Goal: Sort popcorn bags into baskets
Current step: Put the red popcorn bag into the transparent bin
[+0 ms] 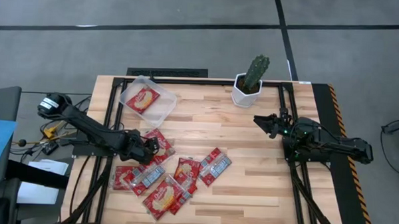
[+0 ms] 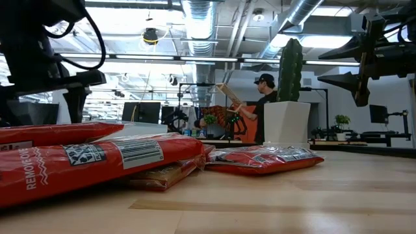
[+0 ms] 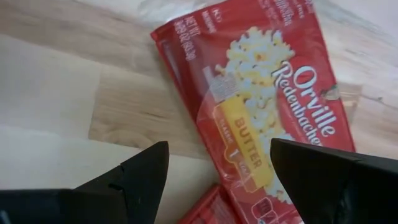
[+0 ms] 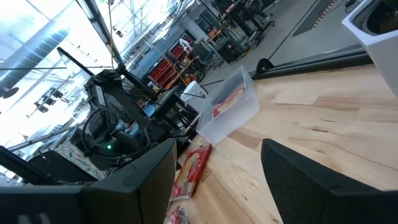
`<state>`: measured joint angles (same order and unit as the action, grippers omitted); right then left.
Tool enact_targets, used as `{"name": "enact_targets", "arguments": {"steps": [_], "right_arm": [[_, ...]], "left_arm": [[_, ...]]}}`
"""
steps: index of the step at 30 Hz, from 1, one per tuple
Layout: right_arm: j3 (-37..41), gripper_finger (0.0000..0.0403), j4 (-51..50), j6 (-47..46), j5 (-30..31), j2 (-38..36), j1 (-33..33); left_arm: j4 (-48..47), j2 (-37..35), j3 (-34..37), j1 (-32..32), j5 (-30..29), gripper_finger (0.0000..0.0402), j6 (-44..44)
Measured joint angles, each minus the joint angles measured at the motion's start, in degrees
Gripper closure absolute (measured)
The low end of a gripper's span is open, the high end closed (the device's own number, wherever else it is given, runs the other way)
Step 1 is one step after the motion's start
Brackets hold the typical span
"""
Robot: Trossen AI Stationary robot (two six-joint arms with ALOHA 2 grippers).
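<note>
Our left arm reached in from the table's left edge, its gripper [image 1: 156, 146] low over the boards with both fingers [image 3: 140, 177] spread apart. Our right arm waited at the right side, its gripper [image 1: 262, 122] raised, fingers parted and pointing leftward.

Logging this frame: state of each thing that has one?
left gripper: jaws open, over a bag on the table
right gripper: jaws open, empty, off right
tray: holds one bag
bag in tray: face up
cactus pot: upright

Grey floor [image 1: 188, 45]; ceiling ducts [image 2: 201, 19], monitors [image 2: 146, 112] behind.
</note>
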<state>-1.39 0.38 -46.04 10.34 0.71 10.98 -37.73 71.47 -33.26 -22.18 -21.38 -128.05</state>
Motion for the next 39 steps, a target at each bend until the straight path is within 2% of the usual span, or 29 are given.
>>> {"name": "enact_targets", "arguments": {"steps": [4, 8, 10, 14, 18, 23, 25, 29, 32, 39], "right_arm": [[0.00, 0.0143, 0.02, 0.00, 0.00, 0.00, 0.00], [0.00, 0.0143, 0.04, 0.00, 0.01, 0.00, 0.03], [0.00, 0.0143, 0.04, 0.00, 0.01, 0.00, -0.01], [0.00, 0.0143, 0.06, -0.02, 0.03, 0.02, -0.02], [0.00, 0.0143, 0.09, -0.02, 0.05, 0.02, -0.01], [0.00, 0.0143, 0.09, -0.02, 0.16, 0.02, 0.04], [0.00, 0.0143, 0.07, -0.04, 0.16, 0.02, 0.04], [0.00, 0.0143, 0.14, -0.16, 0.18, 0.02, 0.04], [0.02, 0.0143, 0.72, -1.06, 0.20, 0.02, 0.04], [0.09, 0.0143, 1.55, -0.59, 0.29, 0.00, 0.04]], "left_arm": [[9.30, -0.34, 5.35, 0.03, -0.66, 0.0134, -0.98], [20.73, -0.65, 10.85, 0.03, -4.28, 0.0134, -2.40], [22.92, -0.55, 12.51, 0.09, -6.79, 0.0134, -3.55], [24.22, -0.33, 14.16, 1.10, -7.35, 0.0153, -3.52], [24.35, -0.33, 16.15, 1.15, -10.31, 0.0218, -3.02], [25.59, -0.21, 18.79, 2.62, -14.49, 0.0351, -0.44], [27.35, -0.33, 19.59, 2.85, -14.60, 0.0386, 0.89], [27.88, -0.33, 19.46, 2.86, -13.11, 0.0397, 2.22], [30.12, -0.29, 18.02, 2.21, -12.27, 0.0400, 6.80], [30.15, -0.34, 9.58, 1.97, -7.67, 0.0401, 18.19]]}}
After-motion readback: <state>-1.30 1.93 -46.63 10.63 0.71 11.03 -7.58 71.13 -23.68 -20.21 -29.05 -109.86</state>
